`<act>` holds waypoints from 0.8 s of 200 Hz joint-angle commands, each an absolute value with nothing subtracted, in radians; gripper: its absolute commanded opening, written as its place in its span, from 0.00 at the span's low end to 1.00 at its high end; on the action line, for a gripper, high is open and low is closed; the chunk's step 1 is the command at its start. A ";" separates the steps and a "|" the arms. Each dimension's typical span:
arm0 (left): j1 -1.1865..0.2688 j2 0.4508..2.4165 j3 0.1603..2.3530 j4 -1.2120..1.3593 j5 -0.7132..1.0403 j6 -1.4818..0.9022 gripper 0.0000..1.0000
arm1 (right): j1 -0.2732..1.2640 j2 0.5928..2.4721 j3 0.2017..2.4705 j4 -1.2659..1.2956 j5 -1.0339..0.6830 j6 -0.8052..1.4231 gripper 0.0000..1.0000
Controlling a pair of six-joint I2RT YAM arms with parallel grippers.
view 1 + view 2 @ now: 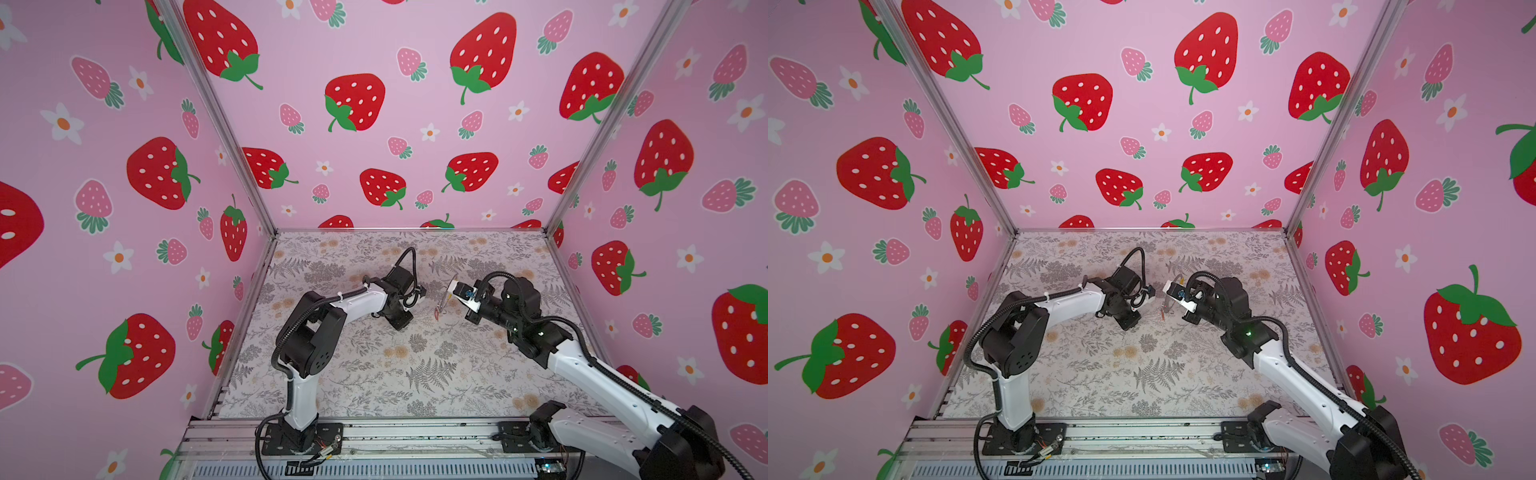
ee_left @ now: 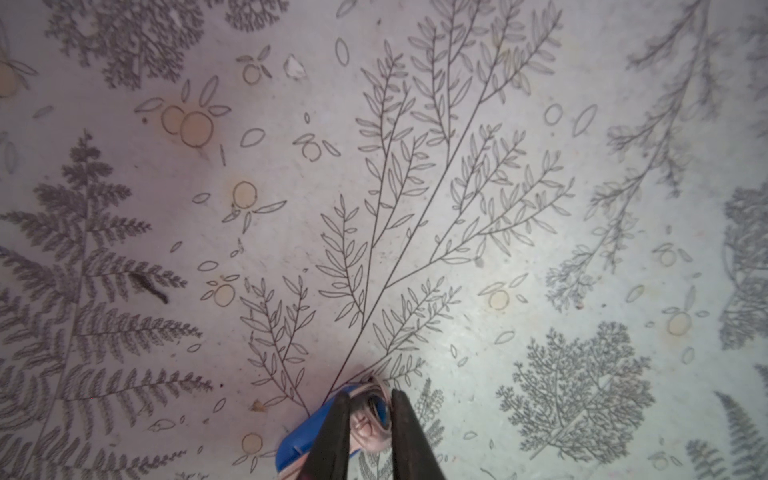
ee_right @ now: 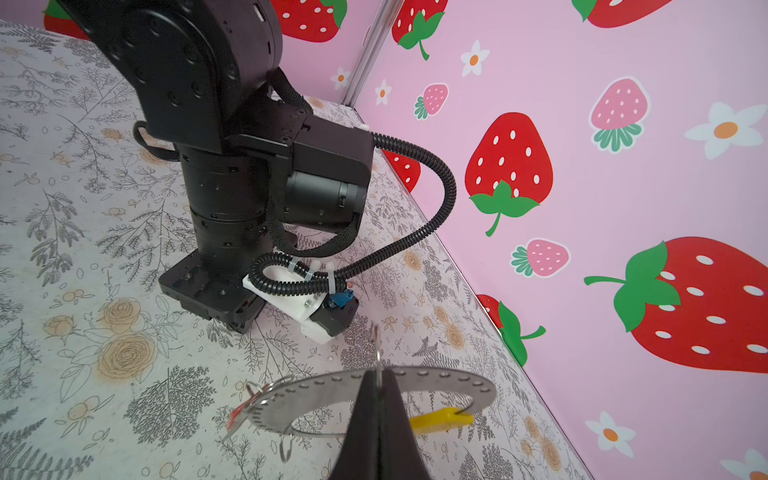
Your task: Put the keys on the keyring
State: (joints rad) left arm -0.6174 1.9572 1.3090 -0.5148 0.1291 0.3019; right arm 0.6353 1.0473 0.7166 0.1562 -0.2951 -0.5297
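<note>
In the left wrist view my left gripper (image 2: 368,399) points down at the table, its two dark fingers closing on either side of the small metal ring (image 2: 372,419) of the key with the blue tag (image 2: 305,434). That key lies on the floral tabletop. My right gripper (image 3: 379,380) is shut on the rim of the keyring (image 3: 436,384), a flat grey hoop with a yellow segment (image 3: 440,417), held above the table. The red-tagged key (image 3: 237,411) hangs from the hoop. In both top views that key (image 1: 437,312) (image 1: 1163,314) dangles between the two arms.
The floral tabletop (image 1: 415,374) is enclosed by pink strawberry walls on three sides. The left arm's wrist (image 3: 232,232) stands close in front of the keyring. A metal rail (image 1: 395,436) with both arm bases runs along the front edge.
</note>
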 commanded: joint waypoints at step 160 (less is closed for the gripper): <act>-0.591 1.786 1.291 -0.535 0.302 0.434 0.00 | 0.610 0.994 0.673 0.199 -0.272 -0.501 0.02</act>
State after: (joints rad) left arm -0.6067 1.8648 1.2999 -0.5251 0.1967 0.3721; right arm 0.6289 1.0386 0.6933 0.1638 -0.2783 -0.5270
